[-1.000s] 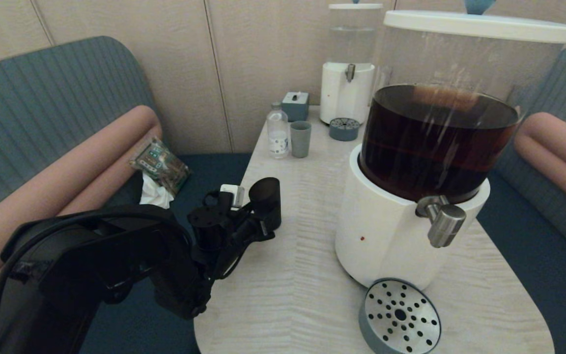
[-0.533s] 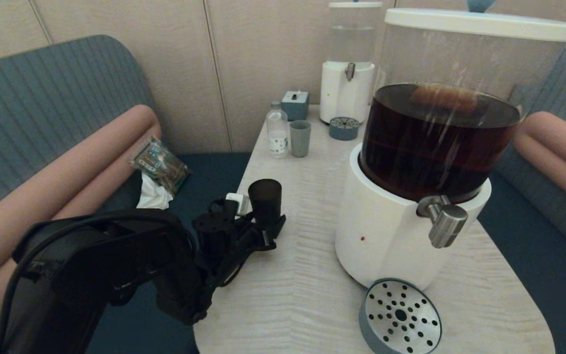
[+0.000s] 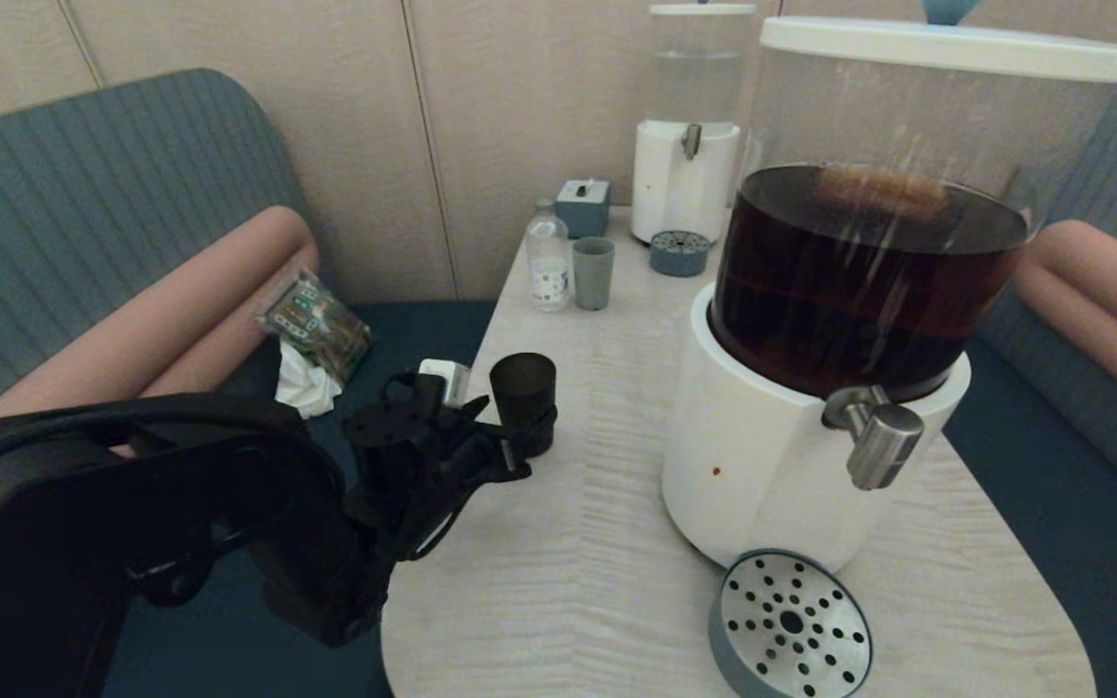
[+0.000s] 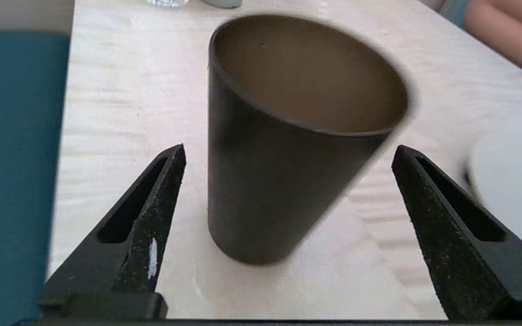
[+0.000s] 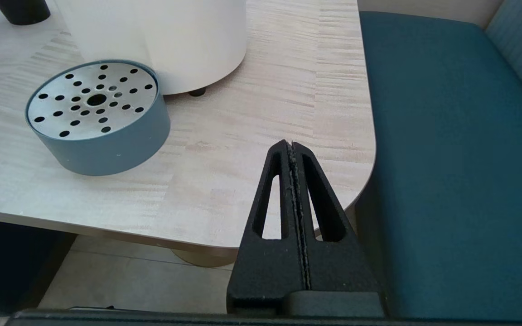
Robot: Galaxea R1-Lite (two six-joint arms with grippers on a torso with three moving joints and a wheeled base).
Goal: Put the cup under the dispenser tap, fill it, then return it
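- I have the left gripper (image 4: pixel 288 151) spread wide, released, with a finger on each side of the cup (image 4: pixel 283 145) and clear table showing between each finger and the cup wall, so nothing is held.
- The cup (image 3: pixel 524 402) stands upright on the table (image 3: pixel 597 543) near its left edge, well apart from the tap (image 3: pixel 874 441); I read that as the return spot, away from the dispenser (image 3: pixel 840 320) and close to the left arm's side.
- From the left wrist view the cup's inside looks dark and I cannot tell whether there is liquid in it.
- The drip tray (image 3: pixel 789 625) sits on the near side of the dispenser base, below and a little left of the tap, where it would catch drips; nothing stands on it.
- My right gripper (image 5: pixel 293 149) is clenched on nothing, fingers pressed flat together, parked off the near right corner of the table over the blue seat (image 5: pixel 447 158), clear of the work.
- A grey tumbler (image 3: pixel 592 273) and a small bottle (image 3: pixel 548 260) stand side by side at the far end, next to the second, clear dispenser (image 3: pixel 686 145); they are out of the left arm's way.
- My judgement: the cup stands free, so backing the left arm straight away from it is the safe move, since a sideways swing could clip the wall and tip it.
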